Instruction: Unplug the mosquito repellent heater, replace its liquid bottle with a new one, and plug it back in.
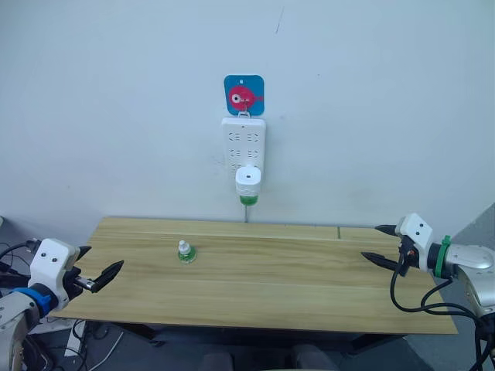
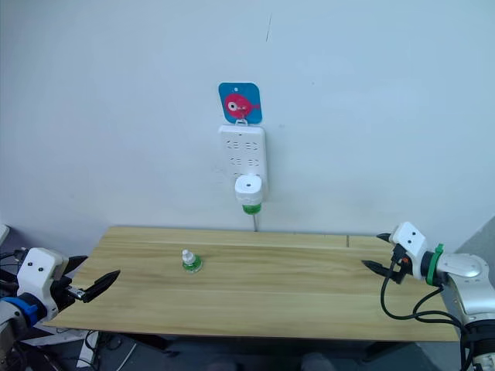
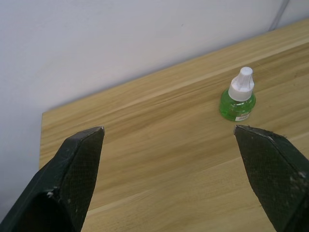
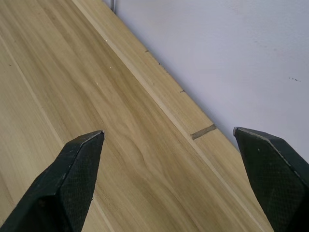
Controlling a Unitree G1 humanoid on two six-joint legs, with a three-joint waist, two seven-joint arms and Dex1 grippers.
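The white mosquito repellent heater (image 1: 248, 180) is plugged into the bottom of the wall power strip (image 1: 243, 139), with a green liquid bottle (image 1: 248, 199) screwed in under it. A second green bottle with a white cap (image 1: 186, 252) (image 3: 238, 96) stands upright on the wooden table (image 1: 271, 290), left of centre. My left gripper (image 1: 103, 256) hovers open at the table's left end, well short of that bottle. At the table's right end my right gripper (image 1: 370, 241) is open over bare wood, holding nothing.
A blue square hook plate with a pink fish (image 1: 244, 94) holds the power strip on the white wall, and the strip's cord (image 1: 247, 212) drops behind the table. Cables (image 1: 93, 340) hang below the table's left end.
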